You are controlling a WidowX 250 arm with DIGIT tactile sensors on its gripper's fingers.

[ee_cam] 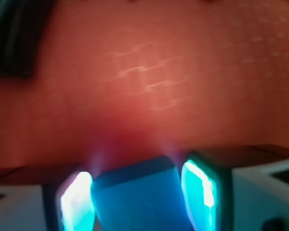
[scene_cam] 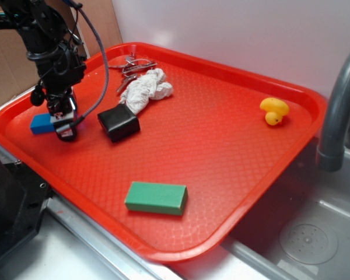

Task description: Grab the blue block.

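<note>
We count one red tray (scene_cam: 233, 116), and it carries almost everything here. On it we see one green block (scene_cam: 156, 198), one black block (scene_cam: 118, 123), one white crumpled cloth (scene_cam: 147, 89), one blue block (scene_cam: 42, 123), one yellow duck (scene_cam: 274, 110) and a small heap of metal pieces (scene_cam: 131, 66) whose number we cannot tell. Beside the tray stands one grey faucet (scene_cam: 338, 111) over a sink (scene_cam: 309, 239).

The blue block lies near the left rim of the tray, and the gripper (scene_cam: 62, 119) is down on it. In the wrist view the block (ee_cam: 139, 197) sits between the two fingers (ee_cam: 77, 199), and both pads glow blue from it; they appear to press its sides, so we judge the fingers are closed around the blue block.

The black block is just to the right of the gripper, close but apart. The middle and right part of the tray floor is open, with the duck far off near the right rim and the green block near the front rim.
</note>
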